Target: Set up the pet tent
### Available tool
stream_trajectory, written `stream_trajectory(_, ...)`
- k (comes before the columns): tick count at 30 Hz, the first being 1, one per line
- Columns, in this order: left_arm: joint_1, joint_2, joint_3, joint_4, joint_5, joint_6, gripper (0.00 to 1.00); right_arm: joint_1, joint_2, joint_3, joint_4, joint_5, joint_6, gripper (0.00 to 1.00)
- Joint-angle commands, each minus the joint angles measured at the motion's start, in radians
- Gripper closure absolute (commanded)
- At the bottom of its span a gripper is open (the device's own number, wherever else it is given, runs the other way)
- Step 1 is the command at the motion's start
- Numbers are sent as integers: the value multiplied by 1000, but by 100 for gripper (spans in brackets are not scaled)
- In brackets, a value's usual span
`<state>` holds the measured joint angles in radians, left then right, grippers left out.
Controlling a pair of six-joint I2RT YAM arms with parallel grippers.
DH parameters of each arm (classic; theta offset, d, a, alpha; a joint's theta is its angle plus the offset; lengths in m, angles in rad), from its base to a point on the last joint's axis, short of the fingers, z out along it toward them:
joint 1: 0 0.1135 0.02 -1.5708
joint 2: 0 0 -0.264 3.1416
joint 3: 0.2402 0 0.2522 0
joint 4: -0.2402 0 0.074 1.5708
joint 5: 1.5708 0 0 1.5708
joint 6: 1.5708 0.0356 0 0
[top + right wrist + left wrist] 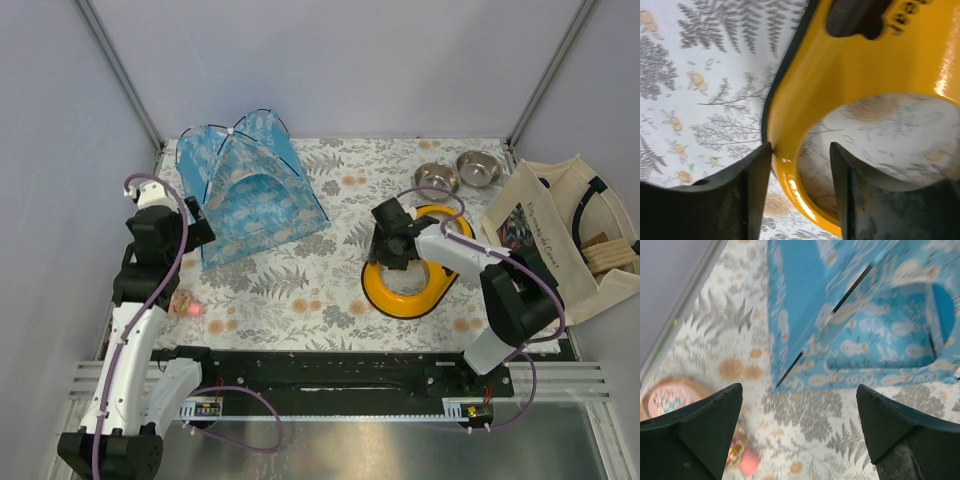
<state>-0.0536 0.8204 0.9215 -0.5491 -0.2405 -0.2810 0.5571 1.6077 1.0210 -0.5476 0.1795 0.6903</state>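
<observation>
Your left gripper (798,389) is spread wide, with nothing between its fingers (700,435). It hangs over the floral cloth (330,200), just beside the tent's near left corner. From the wrist view it looks clear of the fabric.

By that arm, at the table's left edge, you have a small pink block (191,309) lying next to a round pink-and-tan toy (667,399).

The tent (245,190) stands upright at the far left of the table. Its thin black poles (850,290) arch up and cross at the peak. The arched doorway (255,200) faces the near side, and a matching printed mat (880,357) shows inside it. The wrist view is blurred, so you can't tell how the pole ends sit at the corner.

Right of centre, a yellow ring (400,300) lies flat on the cloth. Your right gripper (801,147) straddles its rim. One finger (740,200) touches the outer edge and the other stands inside the hole, a little off the inner edge. The jaws are parted around the rim rather than clamped on it.

Beyond the ring, two steel bowls (437,178) sit side by side near the far edge. At the far right a canvas bag (560,250) stands upright, and something tan shows at its mouth.
</observation>
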Motion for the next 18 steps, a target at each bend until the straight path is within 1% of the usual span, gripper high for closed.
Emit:
stream_trajectory(1,14,-47,-81,-129,-85,-116,1,6,37,-38,100,-146,-35,54)
stream_trajectory(5,21,-85,-111,-138,-73,-115,1,24,24,-53,133,-233,-38,85)
stream_trajectory(6,23,-90,-113,-138,-63,-116,1,33,21,-53,143,-261,-46,91)
stream_trajectory(8,23,-89,-108,-138,-48,-116,1,59,24,-36,146,-308,-84,100)
stream_trajectory(10,23,-84,-102,-140,-36,-121,1,89,27,-15,130,-302,-98,100)
stream_trajectory(14,23,-84,-81,-147,-28,-116,1,92,23,-13,161,-336,-69,100)
stream_trajectory(18,23,-86,-75,-149,-13,-116,1,92,20,-19,225,-463,-78,100)
